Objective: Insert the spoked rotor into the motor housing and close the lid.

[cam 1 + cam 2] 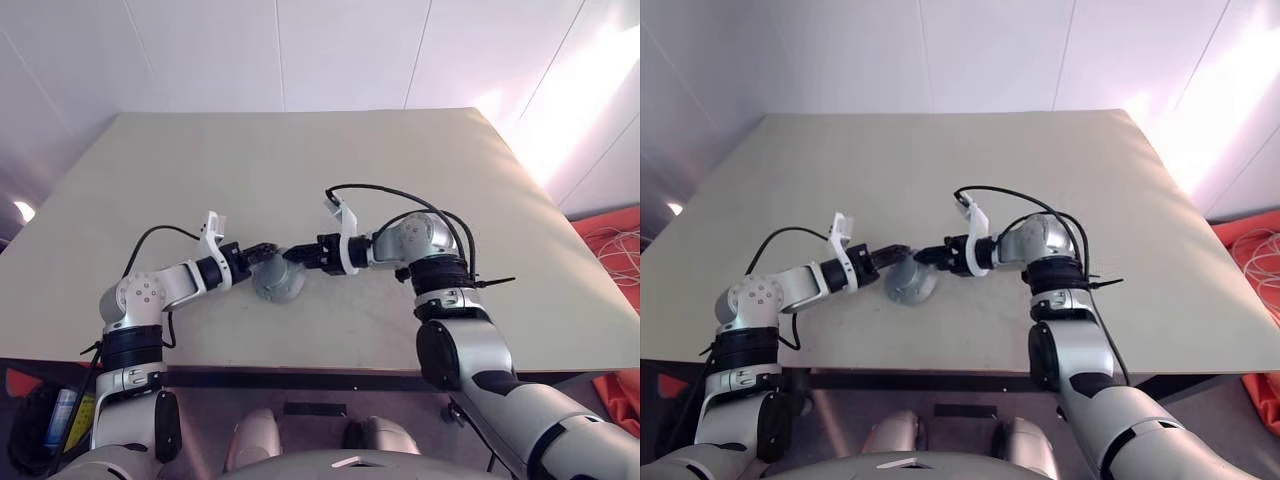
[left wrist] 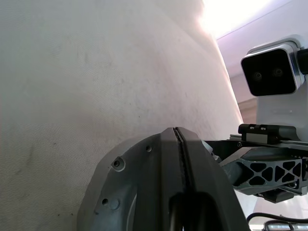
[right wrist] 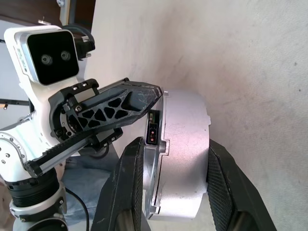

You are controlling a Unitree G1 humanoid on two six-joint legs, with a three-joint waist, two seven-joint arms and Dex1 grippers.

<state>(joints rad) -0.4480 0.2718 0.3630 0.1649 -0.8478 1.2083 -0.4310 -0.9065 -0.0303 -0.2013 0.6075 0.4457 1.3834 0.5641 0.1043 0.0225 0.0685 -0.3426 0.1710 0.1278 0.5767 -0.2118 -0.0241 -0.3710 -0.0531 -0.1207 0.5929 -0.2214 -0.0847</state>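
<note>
While the right hand grips it above the counter point(image 1: 420, 180), motor housing point(image 3: 185, 154) sits centre, lid point(image 2: 144, 192) closed against it. Left hand point(image 1: 262, 254), from 9 o'clock, pressed together against the rim; right hand point(image 3: 175, 183), from 3 o'clock, clamps both faces. Rotor presumably inside; task seemingly near-complete.

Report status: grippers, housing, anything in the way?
Both grippers on the motor housing: left gripper shut against its edge, right gripper clamping lid and case together. Lid closed. Table unobstructed.
</note>
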